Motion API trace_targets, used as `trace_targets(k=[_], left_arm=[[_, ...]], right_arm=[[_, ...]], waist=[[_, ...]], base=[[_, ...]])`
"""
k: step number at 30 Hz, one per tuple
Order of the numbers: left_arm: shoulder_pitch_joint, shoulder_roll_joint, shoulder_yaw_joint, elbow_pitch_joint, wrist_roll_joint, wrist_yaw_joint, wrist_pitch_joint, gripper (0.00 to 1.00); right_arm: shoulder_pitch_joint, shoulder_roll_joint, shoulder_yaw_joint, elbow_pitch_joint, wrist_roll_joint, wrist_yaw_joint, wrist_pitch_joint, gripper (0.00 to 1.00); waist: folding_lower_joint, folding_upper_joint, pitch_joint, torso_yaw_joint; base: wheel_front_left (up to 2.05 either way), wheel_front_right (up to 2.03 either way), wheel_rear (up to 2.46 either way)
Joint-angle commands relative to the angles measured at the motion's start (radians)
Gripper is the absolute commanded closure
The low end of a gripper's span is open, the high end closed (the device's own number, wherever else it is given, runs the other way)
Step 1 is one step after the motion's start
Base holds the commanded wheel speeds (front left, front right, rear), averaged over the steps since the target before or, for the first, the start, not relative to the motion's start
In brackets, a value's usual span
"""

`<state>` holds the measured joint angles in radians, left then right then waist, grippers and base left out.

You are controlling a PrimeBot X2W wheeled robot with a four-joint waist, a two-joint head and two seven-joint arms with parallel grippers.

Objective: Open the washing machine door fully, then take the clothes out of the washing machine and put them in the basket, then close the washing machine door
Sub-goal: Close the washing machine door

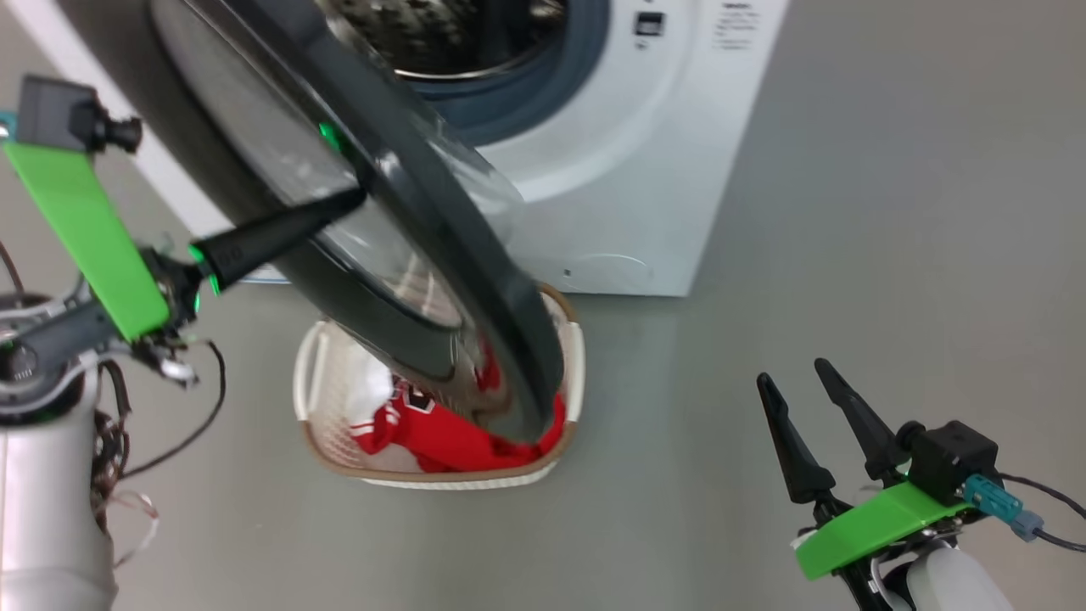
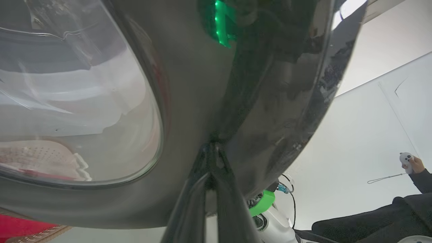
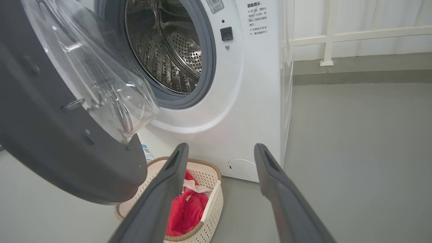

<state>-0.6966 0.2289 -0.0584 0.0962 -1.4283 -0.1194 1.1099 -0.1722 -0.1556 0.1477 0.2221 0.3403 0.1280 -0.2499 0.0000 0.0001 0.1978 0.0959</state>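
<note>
The door point(image 1: 501, 314) stood swung partway out from the machine point(image 1: 628, 170), hinged on my left, its glass bowl bulging toward the drum. From the head camera I saw its lower edge cross over the basket point(image 1: 424, 479), hiding part of it. In the right wrist camera the door point(image 3: 50, 141) hung above the near left side of the basket point(image 3: 211, 199), which sat on the grey floor point(image 1: 848, 255) just in front of the machine's base.

The left gripper point(image 1: 352, 200) was clenched, fingers pressed together with nothing between them, and its tip rested against the door's outer face near the glass. In the left wrist camera the two fingers met at a point point(image 2: 212, 145) on the glossy black rim point(image 2: 189, 84), where a green light was mirrored.

The right gripper point(image 1: 793, 373) hovered low on my right, well apart from the machine, jaws spread wide and empty. Between its fingers point(image 3: 162, 195) I looked toward the machine's lower front.

The clothes point(image 1: 441, 437), red with white trim, lay in the basket; I saw them there from the right wrist too point(image 3: 187, 209). The steel drum point(image 3: 168, 44) behind the grey gasket point(image 3: 207, 67) looked bare in the part I could see.

Far off in the left wrist camera, a person's hand point(image 2: 413, 164) held a small white object.
</note>
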Motion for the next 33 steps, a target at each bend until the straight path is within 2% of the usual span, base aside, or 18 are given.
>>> trace_targets(k=[1, 9, 18, 26, 33], left_arm=[[-0.057, 0.032, 0.038, -0.011, 0.000, -0.011, -0.019, 1.00], [-0.160, 0.039, 0.056, 0.073, 0.027, -0.011, -0.122, 1.00], [-0.261, 0.064, 0.055, 0.189, 0.073, -0.011, -0.271, 1.00], [-0.277, 0.096, 0.013, 0.232, 0.067, -0.011, -0.325, 1.00], [-0.219, 0.115, -0.018, 0.214, 0.022, -0.011, -0.358, 1.00]], right_arm=[[-0.034, 0.006, 0.018, -0.026, -0.014, 0.003, -0.012, 0.00], [-0.064, 0.034, 0.023, -0.027, -0.014, 0.003, -0.012, 0.00], [-0.101, 0.058, 0.031, -0.026, -0.014, 0.003, -0.012, 0.00], [-0.110, 0.067, 0.023, -0.026, -0.015, 0.003, -0.012, 0.00], [-0.099, 0.056, 0.021, -0.019, -0.019, 0.003, -0.012, 0.00]], waist=[[0.0000, -0.0001, 0.047, -0.062], [0.0000, -0.0001, 0.095, -0.146], [0.0000, -0.0001, 0.128, -0.209], [0.0000, -0.0001, 0.127, -0.215], [0.0000, -0.0001, 0.099, -0.177]], base=[[0.00, 0.00, 0.00], [0.00, 0.00, 0.00], [0.00, 0.00, 0.00], [0.00, 0.00, 0.00], [0.00, 0.00, 0.00]])
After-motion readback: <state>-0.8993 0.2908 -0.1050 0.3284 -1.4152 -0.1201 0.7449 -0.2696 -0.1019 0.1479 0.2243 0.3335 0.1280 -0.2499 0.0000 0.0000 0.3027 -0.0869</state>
